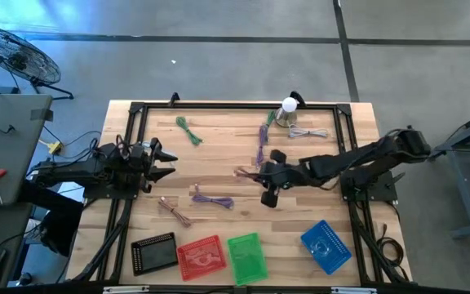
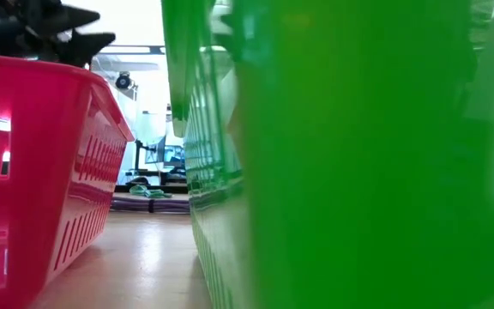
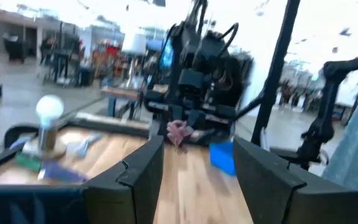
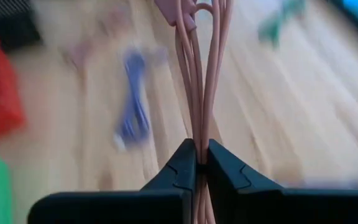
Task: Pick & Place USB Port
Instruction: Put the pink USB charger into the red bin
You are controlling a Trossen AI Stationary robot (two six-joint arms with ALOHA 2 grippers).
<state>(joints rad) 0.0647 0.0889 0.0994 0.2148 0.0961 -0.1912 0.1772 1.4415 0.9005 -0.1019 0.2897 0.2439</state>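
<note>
My right gripper (image 1: 254,173) is over the table's middle, shut on a pink cable bundle (image 1: 241,171), which also shows in the left wrist view (image 3: 178,132). My left gripper (image 1: 167,160) is moving, open, near the table's left side, touching nothing; its fingers frame the right arm in its wrist view (image 3: 197,171). Other cables lie flat on the wood: a purple one (image 1: 212,198), a pink one (image 1: 175,212), a green one (image 1: 188,129), another purple one (image 1: 261,147) and a white one (image 1: 308,132). My right gripper (image 4: 199,163) pinches several strands of the pink cable bundle (image 4: 201,118) between its two fingers. The strands run lengthwise out past the fingertips (image 4: 182,163), with the bundle's plug end (image 4: 179,15) beyond them. The bundle appears lifted off the wood.
Four baskets line the near edge: black (image 1: 154,252), red (image 1: 201,257), green (image 1: 246,257) and blue (image 1: 326,245). The red (image 2: 41,172) and green (image 2: 333,172) ones fill the low view. A light bulb on a stand (image 1: 288,108) is at the far edge.
</note>
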